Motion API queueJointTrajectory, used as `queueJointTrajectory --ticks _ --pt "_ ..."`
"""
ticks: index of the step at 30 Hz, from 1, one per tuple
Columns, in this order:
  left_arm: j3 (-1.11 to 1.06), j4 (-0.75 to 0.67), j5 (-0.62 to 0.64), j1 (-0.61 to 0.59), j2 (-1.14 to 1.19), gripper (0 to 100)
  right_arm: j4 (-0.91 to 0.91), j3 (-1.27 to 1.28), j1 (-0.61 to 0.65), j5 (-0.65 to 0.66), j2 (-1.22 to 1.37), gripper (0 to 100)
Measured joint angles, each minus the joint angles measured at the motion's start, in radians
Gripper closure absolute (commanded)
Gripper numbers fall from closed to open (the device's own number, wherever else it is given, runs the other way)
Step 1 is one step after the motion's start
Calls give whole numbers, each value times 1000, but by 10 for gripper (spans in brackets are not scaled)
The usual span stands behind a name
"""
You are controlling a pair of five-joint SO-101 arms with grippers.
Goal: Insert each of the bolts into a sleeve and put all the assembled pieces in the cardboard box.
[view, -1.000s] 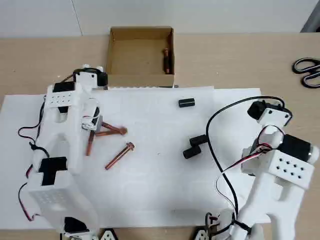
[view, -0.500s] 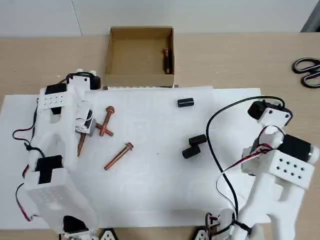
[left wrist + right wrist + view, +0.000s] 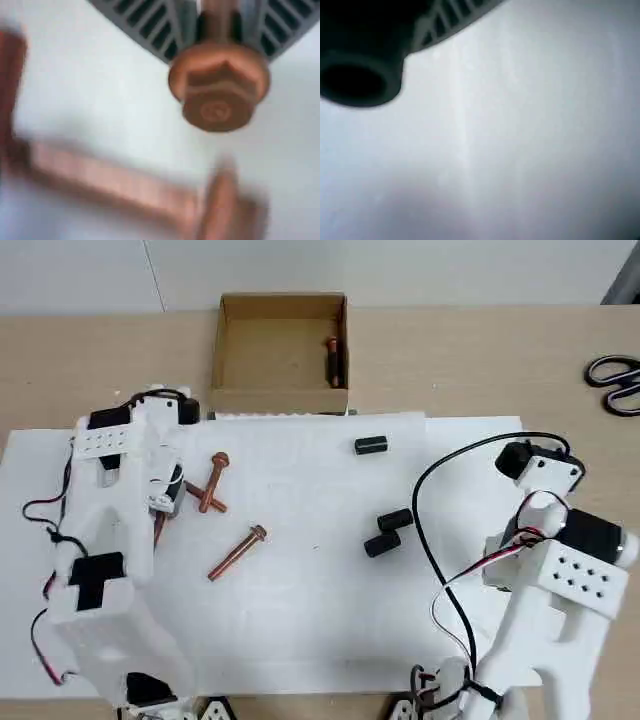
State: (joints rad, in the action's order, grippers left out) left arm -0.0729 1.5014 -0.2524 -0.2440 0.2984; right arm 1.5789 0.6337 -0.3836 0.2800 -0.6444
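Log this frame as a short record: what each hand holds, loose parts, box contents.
left hand: shut on a bolt
right hand: shut on a black sleeve
loose bolts: three on white sheet, a crossed pair and a single bolt
loose sleeves: three, a lone sleeve and a close pair
cardboard box: holds one assembled piece

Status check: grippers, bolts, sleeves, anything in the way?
Left gripper shut on bolt. Right gripper shut on sleeve. One assembled piece in cardboard box. Crossed bolts loose beside the held one.
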Motion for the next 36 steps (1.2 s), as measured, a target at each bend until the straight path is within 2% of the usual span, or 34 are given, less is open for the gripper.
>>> queueJointTrajectory --ticks 10,18,21,27,33,36 --pt "2 41 29 146 -442 994 52 -23 12 0 0 992" --pt "2 153 35 181 -482 994 107 -123 87 0 -15 995" --pt "51 221 51 181 -482 994 107 -203 120 0 -80 995" --pt "215 233 104 186 -566 994 81 -229 244 -3 -279 995" --pt "249 232 143 267 -700 994 41 -170 336 -112 -459 995" --pt "249 232 210 296 -787 994 40 -129 374 -123 -535 995"
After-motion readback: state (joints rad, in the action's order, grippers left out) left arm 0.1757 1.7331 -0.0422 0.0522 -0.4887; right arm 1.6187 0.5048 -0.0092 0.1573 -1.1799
